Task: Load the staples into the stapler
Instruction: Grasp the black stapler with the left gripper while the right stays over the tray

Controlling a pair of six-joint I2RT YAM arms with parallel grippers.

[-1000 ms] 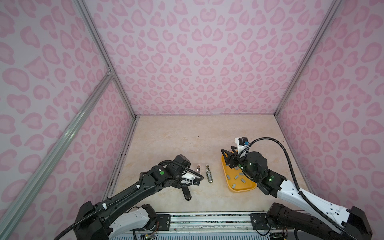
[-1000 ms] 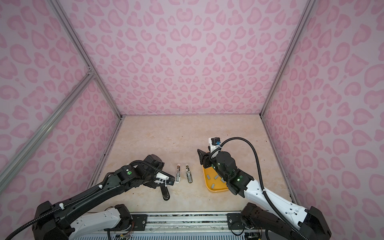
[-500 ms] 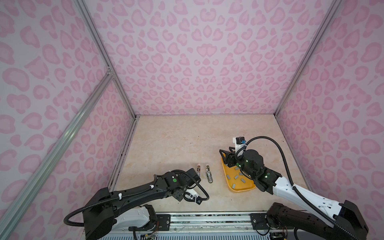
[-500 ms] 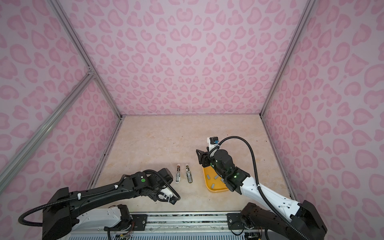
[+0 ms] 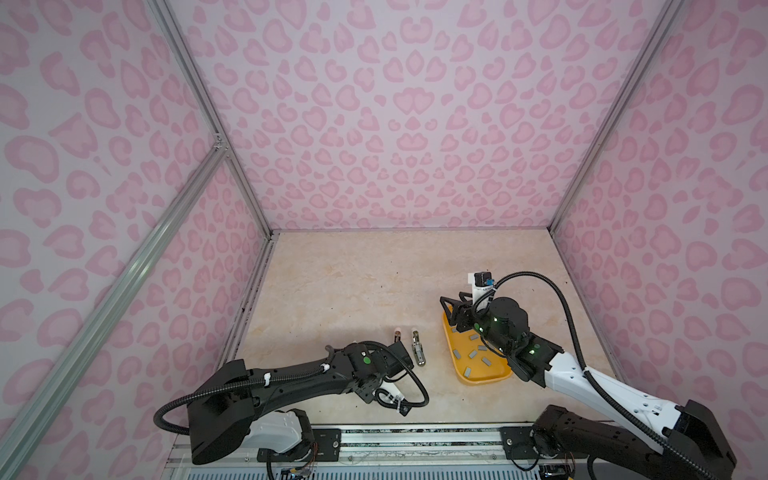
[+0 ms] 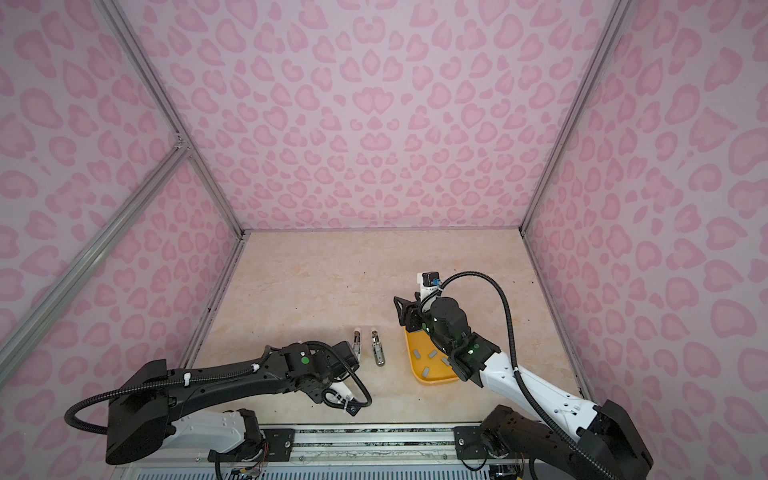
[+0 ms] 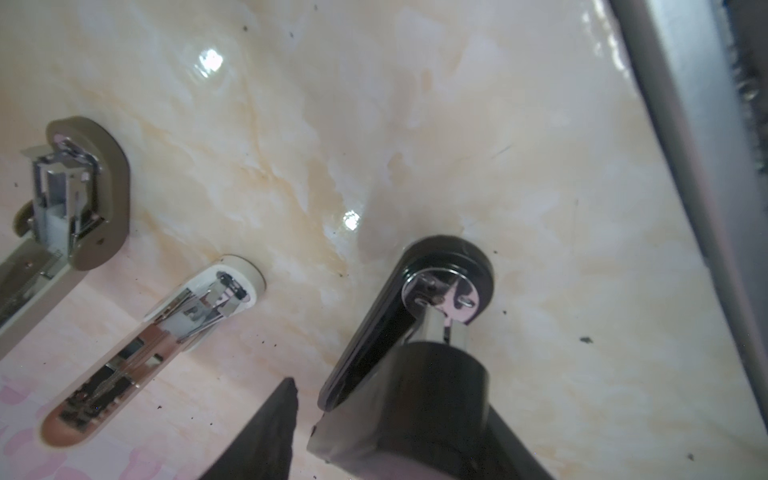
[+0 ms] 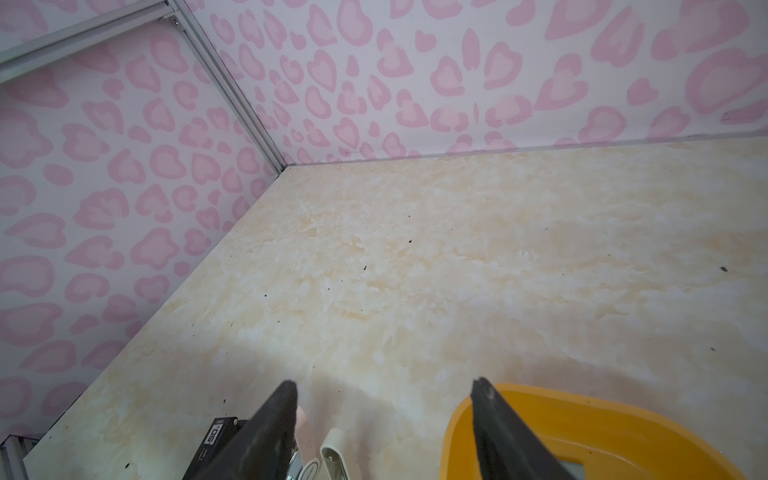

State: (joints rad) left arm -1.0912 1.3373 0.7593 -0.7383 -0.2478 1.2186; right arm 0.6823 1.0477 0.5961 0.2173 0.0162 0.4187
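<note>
Enclosure with pink blotch-print walls (image 5: 395,124). The bench (image 5: 365,274) is glossy cream marble-look, specked with dark crumbs. A yellow tray (image 5: 452,357) sits toward the front right of the bench. The staples (image 5: 472,354), short grey strips, lie scattered loose inside it. Near the front edge at about mid-width, a pale stapler (image 7: 166,332) and a tan stapler (image 7: 79,199) lie side by side with their metal insides showing, the tan one nearer the tray. The left gripper (image 7: 365,365) is low over the bench just beside the pale one, jaws partly apart around the end of a black stapler (image 7: 374,328). A thin gap shows between one finger and it; contact on the other side I cannot make out. The right gripper (image 8: 384,382) is over the tray's far end, fingers spread wide, nothing between them.
</note>
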